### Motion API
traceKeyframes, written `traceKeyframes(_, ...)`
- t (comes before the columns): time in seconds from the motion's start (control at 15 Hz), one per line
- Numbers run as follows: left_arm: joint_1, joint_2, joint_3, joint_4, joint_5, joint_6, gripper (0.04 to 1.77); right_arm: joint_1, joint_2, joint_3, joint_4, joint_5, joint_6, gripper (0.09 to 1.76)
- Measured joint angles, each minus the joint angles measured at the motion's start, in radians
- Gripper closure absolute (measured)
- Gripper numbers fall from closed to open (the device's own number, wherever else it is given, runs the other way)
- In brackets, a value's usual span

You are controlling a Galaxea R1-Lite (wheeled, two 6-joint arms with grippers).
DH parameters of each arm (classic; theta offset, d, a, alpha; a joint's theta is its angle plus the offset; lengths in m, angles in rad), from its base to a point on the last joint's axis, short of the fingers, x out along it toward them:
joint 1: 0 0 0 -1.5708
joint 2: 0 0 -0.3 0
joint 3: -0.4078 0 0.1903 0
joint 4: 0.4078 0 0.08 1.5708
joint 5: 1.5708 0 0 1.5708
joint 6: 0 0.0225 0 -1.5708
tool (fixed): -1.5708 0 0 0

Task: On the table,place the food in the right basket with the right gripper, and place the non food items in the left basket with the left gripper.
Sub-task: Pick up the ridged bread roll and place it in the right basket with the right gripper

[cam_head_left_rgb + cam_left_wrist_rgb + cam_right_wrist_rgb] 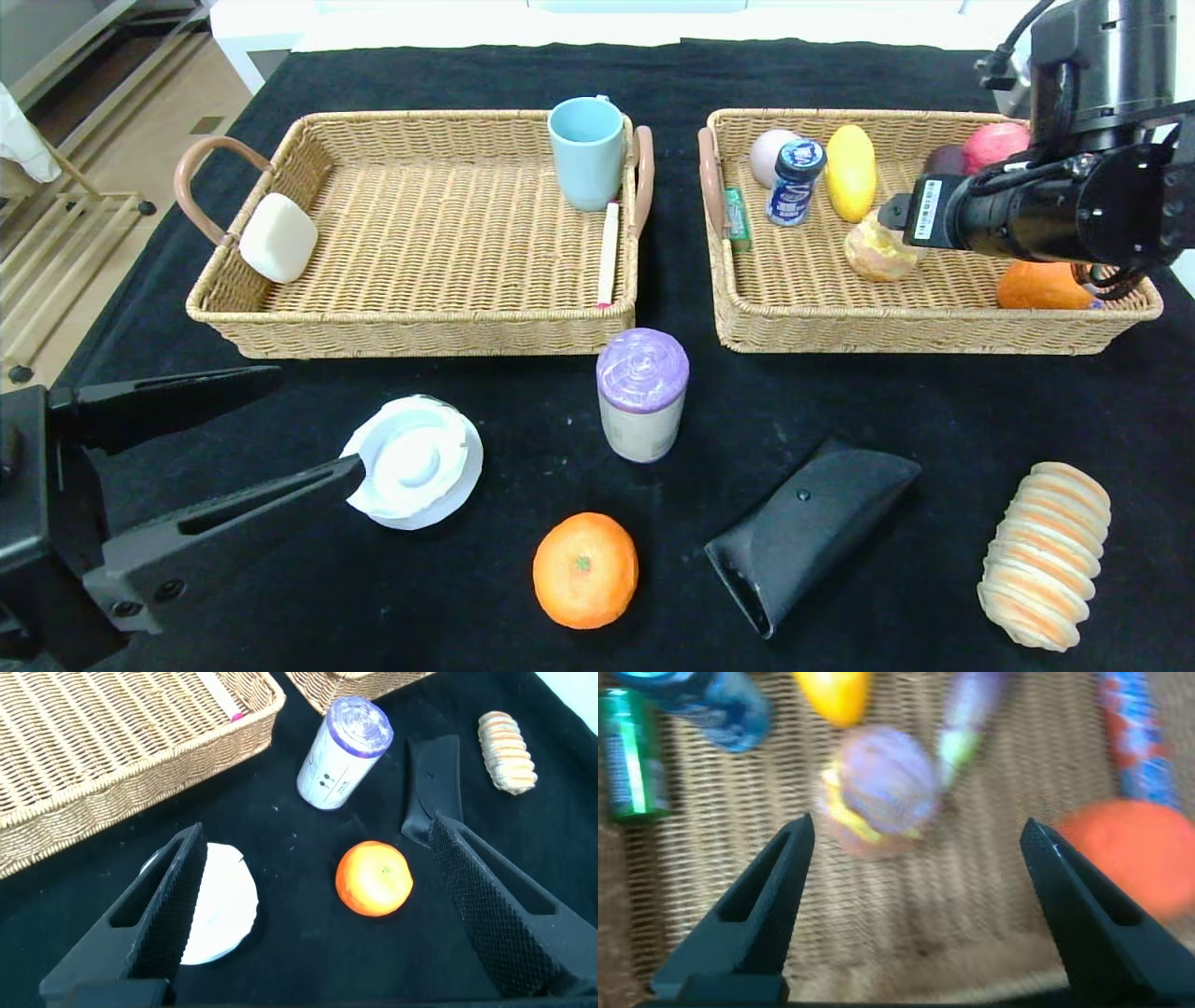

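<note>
My right gripper (920, 831) hangs open over the right basket's (934, 331) woven floor, nothing between its fingers. A round burger-like food (878, 789) lies just beyond its tips; in the head view it (879, 248) sits beside my right arm (1027, 219). My left gripper (317, 420) stands open low at the near left, one finger over a white round dish (415, 462). Between its fingers in the left wrist view I see bare cloth, with the white dish (224, 905) beside one finger and an orange (374, 877) nearer the other. The left basket (411, 331) holds a blue cup (586, 154), a white block (278, 237) and a thin stick (609, 254).
On the black cloth stand a purple-lidded canister (641, 394), an orange (585, 570), a black case (808, 532) and a striped bread (1046, 553). The right basket also holds a blue can (794, 182), a yellow fruit (850, 172), a red fruit (994, 145) and an orange (1041, 286).
</note>
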Motion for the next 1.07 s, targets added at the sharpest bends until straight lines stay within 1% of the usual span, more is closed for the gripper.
traceKeyframes(0.07, 0.0, 0.0, 0.0, 0.0, 0.0, 0.0, 0.09, 0.011, -0.021, 0.012, 0.041, -0.033, 0.036, 0.22)
traceKeyframes(0.13, 0.0, 0.0, 0.0, 0.0, 0.0, 0.0, 0.09, 0.021, -0.046, 0.029, 0.098, -0.046, 0.083, 0.21)
traceKeyframes(0.27, 0.0, 0.0, 0.001, 0.001, 0.0, 0.0, 0.09, 0.036, -0.105, 0.055, 0.233, -0.047, 0.198, 0.2)
traceKeyframes(0.33, 0.0, 0.0, 0.002, 0.001, 0.0, 0.0, 0.09, 0.041, -0.135, 0.062, 0.304, -0.035, 0.262, 0.19)
traceKeyframes(0.53, -0.001, 0.0, 0.002, 0.003, 0.0, 0.0, 0.09, 0.045, -0.229, 0.077, 0.508, 0.076, 0.45, 0.17)
traceKeyframes(0.67, -0.001, -0.001, 0.002, 0.003, 0.0, 0.009, 0.09, 0.036, -0.286, 0.125, 0.555, 0.142, 0.523, 0.17)
traceKeyframes(0.93, -0.001, -0.007, 0.007, 0.004, 0.0, 0.018, 0.09, -0.011, -0.384, 0.319, 0.555, 0.231, 0.586, 0.15)
traceKeyframes(1.07, -0.002, -0.009, 0.007, 0.002, 0.0, 0.018, 0.09, -0.037, -0.413, 0.398, 0.545, 0.28, 0.621, 0.15)
